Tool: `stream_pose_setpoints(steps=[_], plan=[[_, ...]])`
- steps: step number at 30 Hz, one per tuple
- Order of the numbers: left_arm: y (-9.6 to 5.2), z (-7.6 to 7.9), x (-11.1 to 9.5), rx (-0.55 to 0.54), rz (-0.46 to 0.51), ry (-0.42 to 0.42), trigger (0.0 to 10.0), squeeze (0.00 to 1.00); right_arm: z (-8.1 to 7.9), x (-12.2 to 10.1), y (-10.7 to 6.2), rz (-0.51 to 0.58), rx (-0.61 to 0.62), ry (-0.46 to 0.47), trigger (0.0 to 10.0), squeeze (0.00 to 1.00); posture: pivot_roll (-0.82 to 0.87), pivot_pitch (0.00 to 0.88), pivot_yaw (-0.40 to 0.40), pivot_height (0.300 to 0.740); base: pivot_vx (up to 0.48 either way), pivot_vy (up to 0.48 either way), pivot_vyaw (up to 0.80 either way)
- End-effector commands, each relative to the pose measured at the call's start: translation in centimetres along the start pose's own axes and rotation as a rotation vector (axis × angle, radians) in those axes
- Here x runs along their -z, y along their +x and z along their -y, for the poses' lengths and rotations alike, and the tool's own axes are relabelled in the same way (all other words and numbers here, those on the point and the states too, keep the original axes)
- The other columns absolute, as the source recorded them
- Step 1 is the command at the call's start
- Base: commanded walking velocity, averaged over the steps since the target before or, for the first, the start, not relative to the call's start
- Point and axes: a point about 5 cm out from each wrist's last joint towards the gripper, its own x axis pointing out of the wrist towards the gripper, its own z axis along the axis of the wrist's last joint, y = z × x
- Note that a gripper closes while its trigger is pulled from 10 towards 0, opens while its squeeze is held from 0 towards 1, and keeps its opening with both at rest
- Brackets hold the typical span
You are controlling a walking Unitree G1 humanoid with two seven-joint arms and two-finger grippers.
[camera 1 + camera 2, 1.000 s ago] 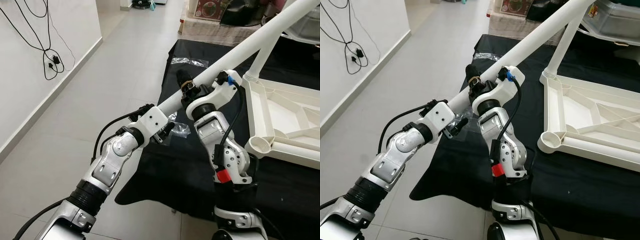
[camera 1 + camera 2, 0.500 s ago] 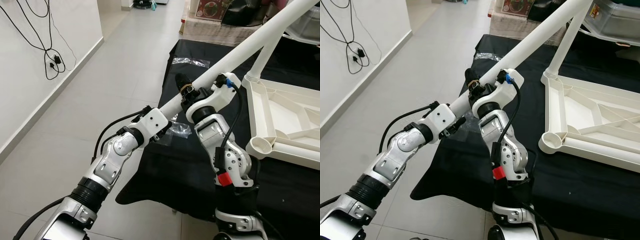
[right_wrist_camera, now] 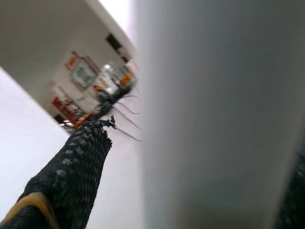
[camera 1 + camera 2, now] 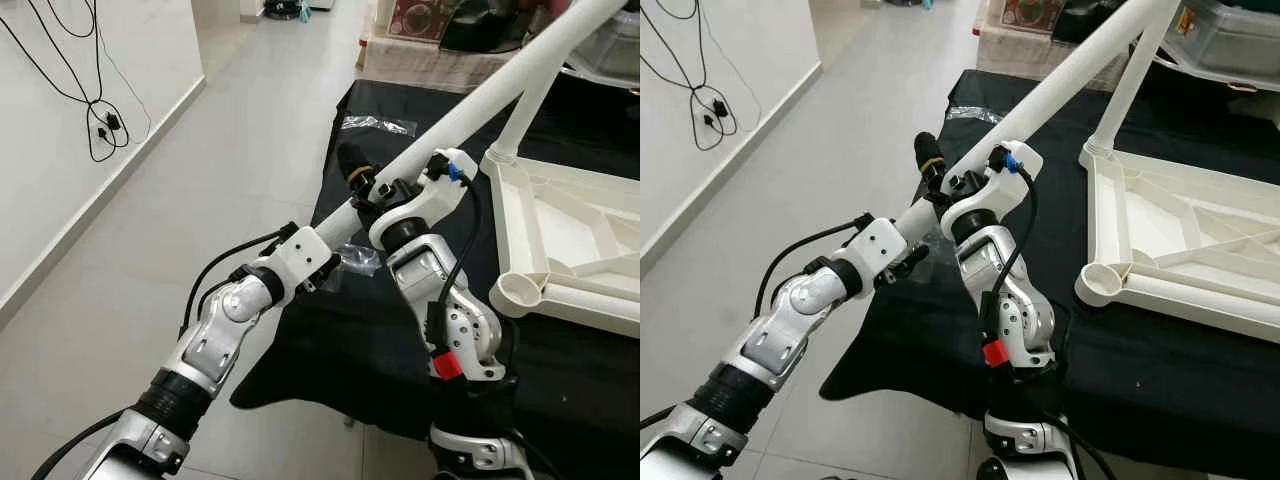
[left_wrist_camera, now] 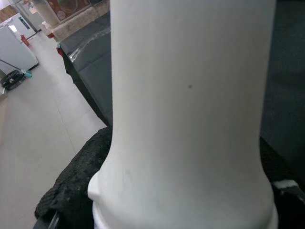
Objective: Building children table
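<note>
Pincers (image 4: 365, 185) farther down table leg (image 4: 470, 105).

Black-clothed table (image 4: 560, 380) bears white tabletop frame (image 4: 560, 240), plastic bags (image 4: 378, 124).

My head cameras look forward and down, sharing the black cloth (image 4: 330, 340) at mid-frame. Both wrist cameras sit hard against the white leg (image 5: 190, 114).

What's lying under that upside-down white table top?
A black cloth lies under the table top, spreading to the floor edge. Whatever sits beneath the cloth, or directly below the table top's panel, is covered.
</note>
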Motion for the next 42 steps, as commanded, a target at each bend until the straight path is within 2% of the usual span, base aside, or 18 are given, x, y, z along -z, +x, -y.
stream_pose_setpoints(steps=[1, 2, 4, 7, 10, 12, 14, 15, 17, 20, 21, 23, 24, 26, 28, 31, 34, 42], plan=[[-0.4, 0.6, -0.5, 0.066, 0.037, 0.011, 10.0, 0.0, 0.4, 0.3, -0.1, -0.01, -0.035, 0.038, 10.0, 1.0, 0.08, 0.109, -0.057, 0.74, 0.0, 0.0, 0.0], [-0.9, 0.4, -0.4, 0.081, 0.035, -0.005, 10.0, 0.0, 0.7, 0.3, -0.1, -0.025, -0.065, 0.04, 10.0, 0.0, 0.08, 0.109, -0.053, 0.74, 0.0, 0.0, 0.0], [-1.1, 0.2, -0.3, 0.091, 0.033, -0.017, 10.0, 0.0, 0.9, 0.3, -0.2, -0.035, -0.082, 0.038, 10.0, 0.0, 0.08, 0.109, -0.053, 0.74, 0.0, 0.0, 0.0], [-2.2, 0.1, -0.3, 0.175, 0.051, -0.108, 10.0, 0.0, 1.7, 0.4, -0.4, -0.066, -0.15, 0.022, 10.0, 0.0, 0.09, 0.112, -0.053, 0.74, 0.0, 0.0, 0.0], [-2.6, 0.1, -0.3, 0.208, 0.055, -0.139, 10.0, 0.0, 2.0, 0.6, -0.4, -0.081, -0.171, 0.016, 10.0, 0.0, 0.09, 0.112, -0.053, 0.74, 0.0, 0.0, 0.0], [-3.6, 0.4, -0.4, 0.29, 0.053, -0.228, 10.0, 0.0, 2.3, 0.8, -0.5, -0.113, -0.238, -0.009, 10.0, 0.0, 0.09, 0.116, -0.05, 0.74, 0.0, 0.0, 0.0], [-3.6, 0.4, -0.4, 0.29, 0.053, -0.228, 10.0, 0.0, 2.3, 0.8, -0.5, -0.113, -0.238, -0.009, 10.0, 0.0, 0.09, 0.116, -0.05, 0.74, 0.0, 0.0, 0.0], [-4.5, 0.9, -0.3, 0.348, 0.042, -0.29, 10.0, 0.0, 1.9, 0.8, -0.5, -0.135, -0.309, -0.002, 10.0, 0.0, 0.09, 0.118, -0.048, 0.74, 0.0, 0.0, 0.0], [-4.8, 1.1, -0.3, 0.374, 0.038, -0.315, 10.0, 0.0, 1.8, 0.9, -0.5, -0.149, -0.346, 0.006, 10.0, 0.0, 0.09, 0.118, -0.048, 0.74, 0.0, 0.0, 0.0], [-4.8, 1.1, -0.3, 0.374, 0.038, -0.315, 10.0, 0.0, 1.8, 0.9, -0.5, -0.149, -0.346, 0.006, 10.0, 0.0, 0.09, 0.118, -0.048, 0.74, 0.0, 0.0, 0.0], [-5.3, 1.3, -0.3, 0.409, 0.037, -0.34, 10.0, 0.0, 1.4, 1.0, -0.7, -0.174, -0.402, 0.009, 10.0, 0.0, 0.1, 0.119, -0.046, 0.74, 0.0, 0.0, 0.0], [-5.3, 1.3, -0.3, 0.409, 0.037, -0.34, 10.0, 0.0, 1.4, 1.0, -0.7, -0.174, -0.402, 0.009, 10.0, 0.0, 0.1, 0.119, -0.046, 0.74, 0.0, 0.0, 0.0], [-5.9, 1.4, -0.3, 0.444, 0.034, -0.369, 10.0, 0.0, 1.0, 1.3, -1.2, -0.226, -0.483, -0.008, 10.0, 0.0, 0.1, 0.119, -0.042, 0.74, 0.0, 0.0, 0.0], [-5.9, 1.4, -0.3, 0.444, 0.034, -0.369, 10.0, 0.0, 1.0, 1.3, -1.2, -0.226, -0.483, -0.008, 10.0, 0.0, 0.1, 0.119, -0.042, 0.74, 0.0, 0.0, 0.0], [-7.0, 1.4, 0.1, 0.506, 0.01, -0.408, 10.0, 0.0, 0.2, 2.1, -2.8, -0.362, -0.654, -0.006, 10.0, 0.0, 0.1, 0.121, -0.041, 0.74, 0.0, 0.0, 0.0], [-7.6, 1.4, 0.2, 0.528, -0.01, -0.459, 10.0, 0.0, -0.1, 2.4, -3.4, -0.412, -0.729, 0.015, 10.0, 0.0, 0.1, 0.122, -0.042, 0.74, 0.0, 0.0, 0.0], [-7.8, 1.6, 0.0, 0.542, -0.005, -0.521, 10.0, 0.0, -0.2, 2.5, -3.4, -0.417, -0.756, 0.02, 10.0, 0.0, 0.1, 0.122, -0.04, 0.74, 0.0, 0.0, 0.0], [-8.4, 2.6, -0.5, 0.604, 0.0, -0.604, 10.0, 0.0, -0.5, 1.9, -3.0, -0.408, -0.801, 0.02, 10.0, 0.0, 0.1, 0.121, -0.042, 0.74, 0.0, 0.0, 0.0]])
